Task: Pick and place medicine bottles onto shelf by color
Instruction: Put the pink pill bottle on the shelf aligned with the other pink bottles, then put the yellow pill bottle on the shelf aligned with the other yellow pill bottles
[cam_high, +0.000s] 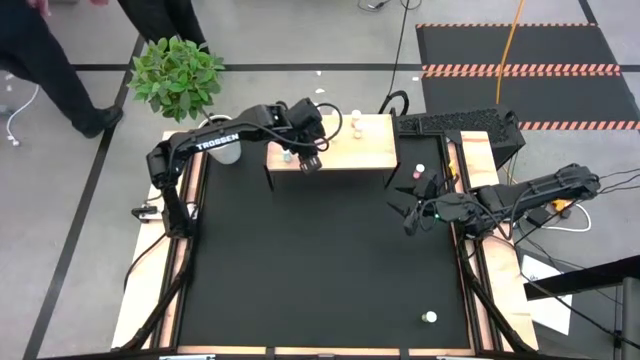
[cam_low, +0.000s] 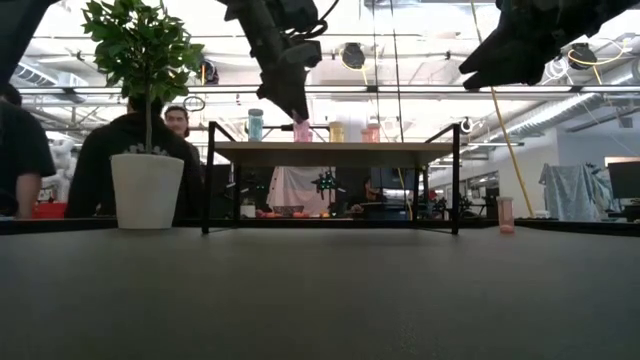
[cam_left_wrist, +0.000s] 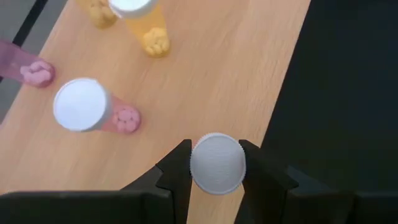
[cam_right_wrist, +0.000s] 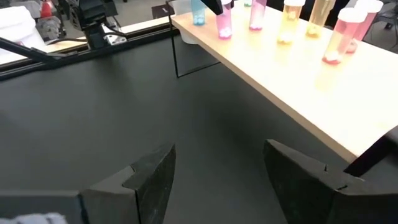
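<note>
I see L gripper (cam_left_wrist: 216, 163) over shelf (cam_left_wrist: 217, 81) edge pinching a white-capped bottle (cam_left_wrist: 216, 163), prob pink, w/ R gripper (cam_right_wrist: 217, 168) spread above the mat.

Bright even overhead light, ceiling strip lights (cam_low: 90, 60) glaring white in the low view, black bench (cam_high: 320, 260) matte with hardly any shadow, left end effector (cam_low: 285, 85) a backlit silhouette, near fingers (cam_right_wrist: 146, 177) soft and blurred, shelf (cam_left_wrist: 211, 74) top evenly lit

potted plant (cam_high: 178, 75), black case, people (cam_low: 130, 160)
</note>
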